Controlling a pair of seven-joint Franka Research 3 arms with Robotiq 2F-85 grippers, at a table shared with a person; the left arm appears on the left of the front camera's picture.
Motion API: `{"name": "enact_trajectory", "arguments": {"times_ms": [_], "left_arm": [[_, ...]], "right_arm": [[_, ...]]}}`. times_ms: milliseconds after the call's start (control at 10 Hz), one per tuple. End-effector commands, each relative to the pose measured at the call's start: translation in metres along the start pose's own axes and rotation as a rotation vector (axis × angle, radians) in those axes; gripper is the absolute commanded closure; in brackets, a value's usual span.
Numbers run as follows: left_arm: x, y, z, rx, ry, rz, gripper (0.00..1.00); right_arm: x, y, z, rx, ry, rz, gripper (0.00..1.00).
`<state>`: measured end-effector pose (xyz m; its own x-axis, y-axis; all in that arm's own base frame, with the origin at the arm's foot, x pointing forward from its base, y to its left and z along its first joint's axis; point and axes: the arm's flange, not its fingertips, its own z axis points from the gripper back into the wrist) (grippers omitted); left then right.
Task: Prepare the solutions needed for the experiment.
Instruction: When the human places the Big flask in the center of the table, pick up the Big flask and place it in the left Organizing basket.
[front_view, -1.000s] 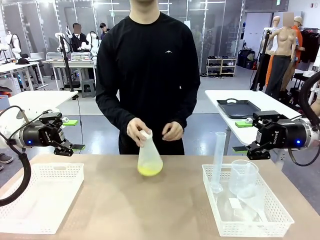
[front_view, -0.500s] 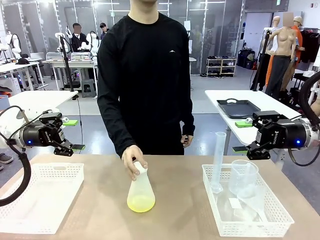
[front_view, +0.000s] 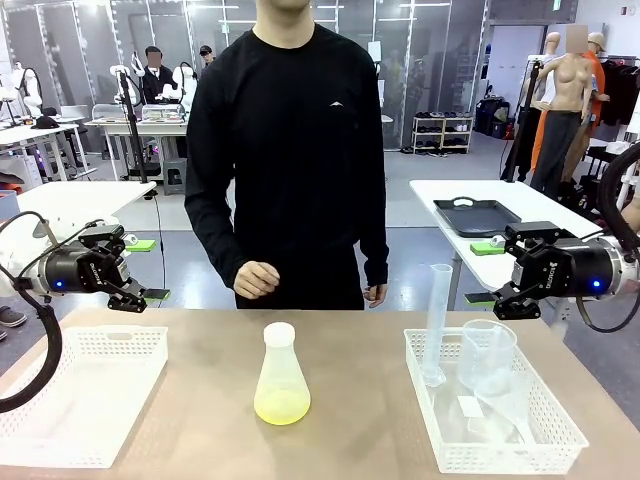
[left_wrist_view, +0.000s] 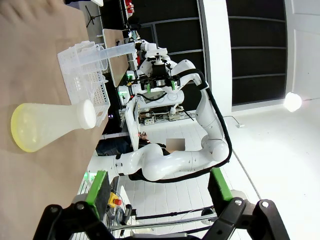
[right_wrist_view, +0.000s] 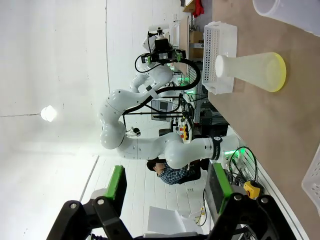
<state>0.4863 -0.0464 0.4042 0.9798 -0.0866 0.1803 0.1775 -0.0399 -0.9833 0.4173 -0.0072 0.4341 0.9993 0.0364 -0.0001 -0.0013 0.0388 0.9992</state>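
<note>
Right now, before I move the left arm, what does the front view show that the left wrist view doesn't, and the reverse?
Front view: the person behind the table, hands off the flask, plus the left basket. Left wrist view: the left pincer close up, green pads spread apart, and the right arm at full length. Both: the flask upright with the solutions in its bottom, and the right basket holding the measuring cylinder.
</note>
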Motion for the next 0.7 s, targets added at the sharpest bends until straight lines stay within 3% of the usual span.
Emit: {"name": "enact_trajectory", "arguments": {"times_ms": [0,200,400,600], "left_arm": [[0.000,0.000,0.000,0.000,0.000,0.000,0.00],[0.010,-0.001,-0.020,0.072,-0.008,-0.147,0.00],[0.023,-0.008,-0.046,0.163,0.031,-0.404,0.00],[0.022,-0.010,-0.066,0.190,0.178,-0.645,0.00]], "right_arm": [[0.001,0.001,0.000,0.010,0.001,0.002,0.15],[0.001,0.001,0.000,0.010,0.001,0.002,0.15],[0.001,0.001,0.000,0.010,0.001,0.002,0.15],[0.001,0.001,0.000,0.010,0.001,0.002,0.15]]}}
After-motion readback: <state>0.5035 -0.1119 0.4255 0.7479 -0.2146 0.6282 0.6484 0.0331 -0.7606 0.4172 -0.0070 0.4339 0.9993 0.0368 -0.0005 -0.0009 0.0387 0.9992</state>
